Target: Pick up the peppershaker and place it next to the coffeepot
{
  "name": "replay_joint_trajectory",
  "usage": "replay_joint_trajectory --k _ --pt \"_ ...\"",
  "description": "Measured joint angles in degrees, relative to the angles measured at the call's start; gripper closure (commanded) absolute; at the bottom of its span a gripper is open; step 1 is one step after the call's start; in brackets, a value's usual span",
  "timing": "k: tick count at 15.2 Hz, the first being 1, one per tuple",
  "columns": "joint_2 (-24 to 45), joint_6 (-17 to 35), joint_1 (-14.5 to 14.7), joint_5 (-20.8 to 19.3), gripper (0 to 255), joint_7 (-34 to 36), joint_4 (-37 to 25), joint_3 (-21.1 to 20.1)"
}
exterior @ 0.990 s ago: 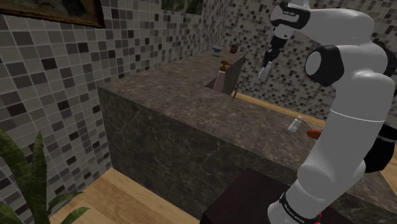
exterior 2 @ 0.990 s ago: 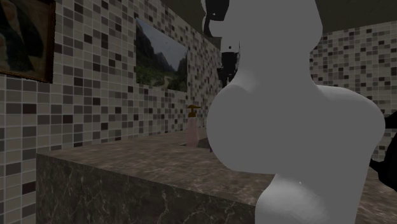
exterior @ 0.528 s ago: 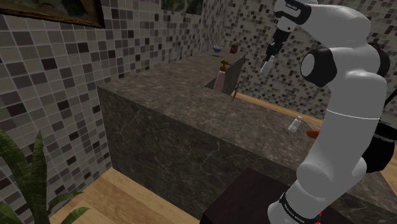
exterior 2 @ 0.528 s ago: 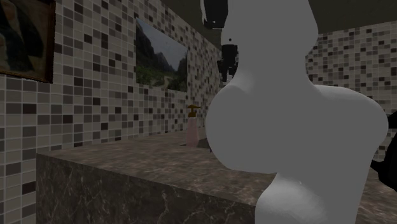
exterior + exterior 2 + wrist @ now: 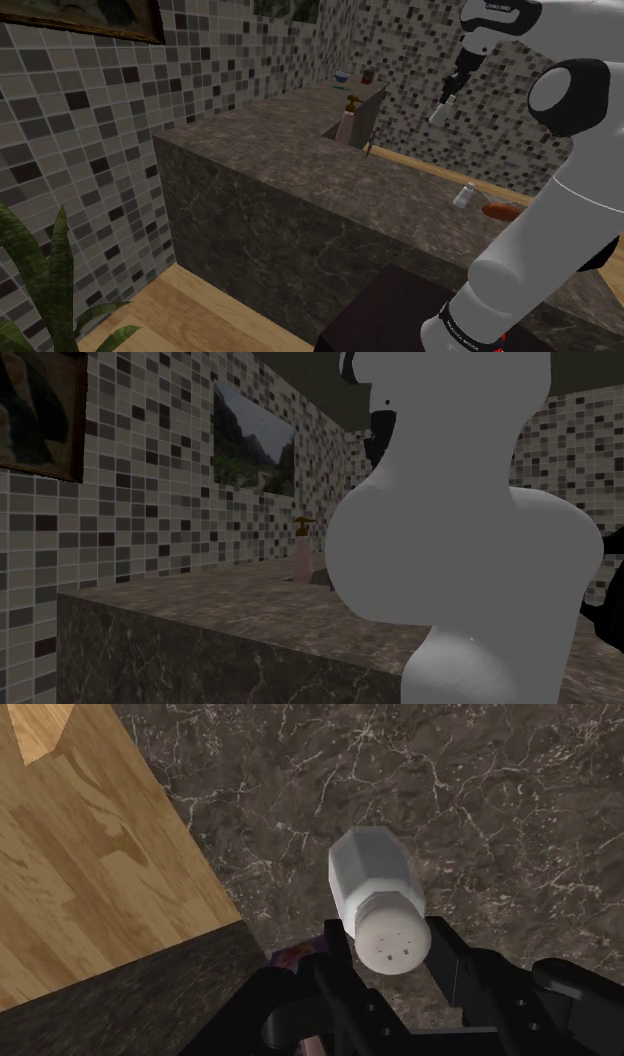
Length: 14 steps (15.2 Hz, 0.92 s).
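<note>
Peppershaker clasped between fingers of gripper, cap toward wrist; held high above marbled counter.

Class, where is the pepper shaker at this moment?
The white shaker is clasped in the pincer, above the dark counter at the shoulder view's upper right, right of the pink soap bottle.

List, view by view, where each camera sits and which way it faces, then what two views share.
Shoulder view: beside the stand, looking down over the counter; the arm rises at its right, gripper held high.
Second exterior view: close behind the arm, facing along the counter toward a painting on the tiled wall; the arm's white bulk covers its right half.
Wrist view: on the hand, looking down at the counter; the gripper clasps a shaker.
Shared: both exterior views show the pink soap bottle.
</note>
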<state>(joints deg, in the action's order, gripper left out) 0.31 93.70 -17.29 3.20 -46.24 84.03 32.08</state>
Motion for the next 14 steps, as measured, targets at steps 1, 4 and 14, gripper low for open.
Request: replay_joint_trajectory --k 1,4,14 --pt "-2.4 0.7 0.1 -1.3 255 0.0 2.7 0.0" --pt "-8.3 0.9 -0.5 -4.3 255 -0.7 8.0 0.0" --pt "-25.3 -0.9 -5.1 -12.6 255 -4.6 20.8 0.6"
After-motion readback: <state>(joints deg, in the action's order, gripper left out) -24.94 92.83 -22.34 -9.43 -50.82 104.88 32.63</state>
